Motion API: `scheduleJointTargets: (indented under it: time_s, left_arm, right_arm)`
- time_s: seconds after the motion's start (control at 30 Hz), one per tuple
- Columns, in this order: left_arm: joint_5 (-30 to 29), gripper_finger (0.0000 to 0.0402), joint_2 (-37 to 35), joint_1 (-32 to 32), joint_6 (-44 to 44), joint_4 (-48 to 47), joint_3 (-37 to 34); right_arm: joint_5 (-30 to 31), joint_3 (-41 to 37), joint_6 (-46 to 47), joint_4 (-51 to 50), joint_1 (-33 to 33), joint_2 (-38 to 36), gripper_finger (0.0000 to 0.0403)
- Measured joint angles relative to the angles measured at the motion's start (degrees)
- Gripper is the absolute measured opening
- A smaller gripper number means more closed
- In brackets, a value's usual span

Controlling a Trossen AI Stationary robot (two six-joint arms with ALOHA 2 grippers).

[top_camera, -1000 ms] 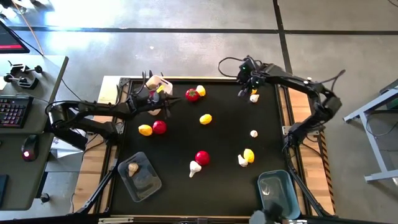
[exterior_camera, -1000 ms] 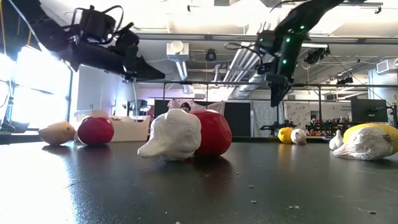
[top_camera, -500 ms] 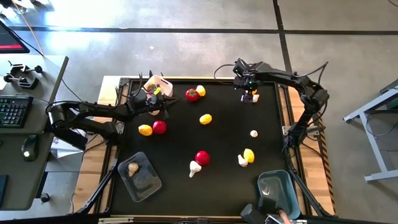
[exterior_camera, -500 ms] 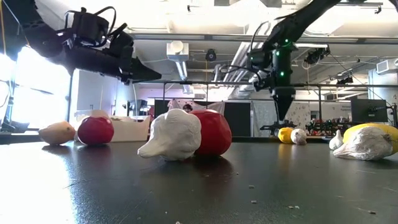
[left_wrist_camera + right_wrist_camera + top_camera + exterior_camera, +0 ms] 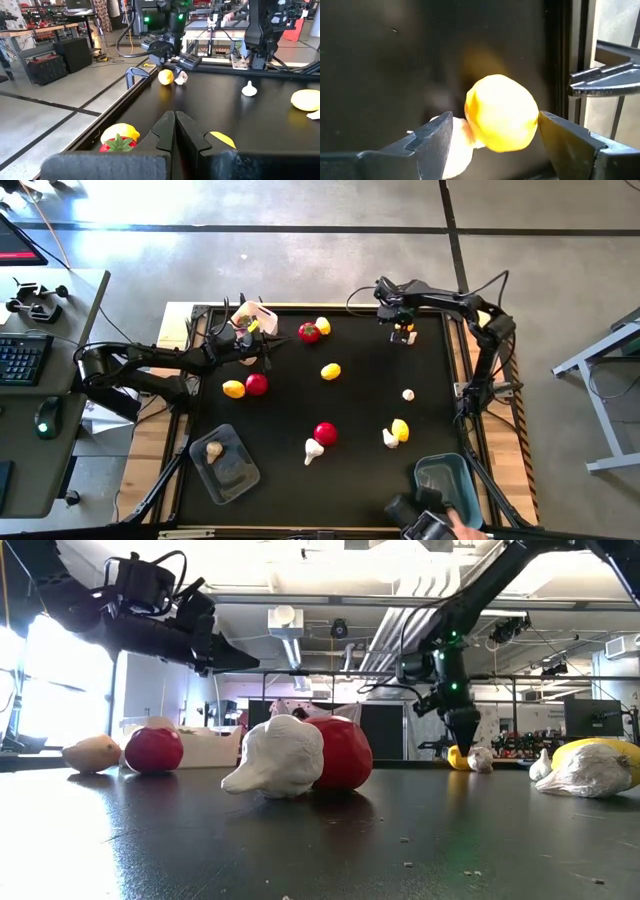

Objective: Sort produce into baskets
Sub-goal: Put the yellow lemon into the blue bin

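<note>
— Where are your right gripper's (image 5: 492,142) fingers?
— Spread, straddling a lemon (image 5: 501,112) at the table's (image 5: 360,395) far right corner, a garlic bulb (image 5: 455,150) touching it; probably lining up a grasp.
— Its long axis?
— Too rounded to tell.
— The left gripper (image 5: 175,132)?
— Fingers pressed together, empty, waiting by the white basket (image 5: 258,316).

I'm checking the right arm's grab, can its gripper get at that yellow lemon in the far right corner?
Probably yes. The right gripper hangs open right over the lemon, one finger on each side. A garlic bulb touches the lemon but doesn't block the gripper.
</note>
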Motion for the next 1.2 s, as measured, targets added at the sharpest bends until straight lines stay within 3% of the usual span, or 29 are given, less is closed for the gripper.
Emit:
scheduleJointTargets:
  time_s: [0.23, 0.63, 0.7, 0.9, 1.2]
  left_arm:
    - [-0.1, 0.0001, 0.0, 0.0, 0.1, -0.2, 0.0]
    - [-0.1, 0.0, 0.0, 0.0, 0.1, -0.3, 0.0]
    - [-0.1, 0.0, 0.0, 0.0, 0.1, -0.3, 0.0]
    - [-0.2, 0.0, 0.0, 0.0, 0.1, -0.3, 0.0]
    - [-0.4, 0.0, 0.0, 0.0, 0.1, -0.2, 0.0]
  right_arm:
    - [0.6, 0.0, -0.2, 2.1, 0.0, 1.7, 0.027]
    - [1.0, 3.4, 2.0, 4.8, 1.0, 1.1, 0.0142]
    - [-1.1, 5.6, 3.8, 5.0, 1.8, 0.1, 0.0138]
    - [-15.7, 7.3, 11.4, 9.9, 4.6, -4.9, 0.0141]
    - [-17.1, 3.8, 20.4, 5.9, 14.0, -12.2, 0.0141]
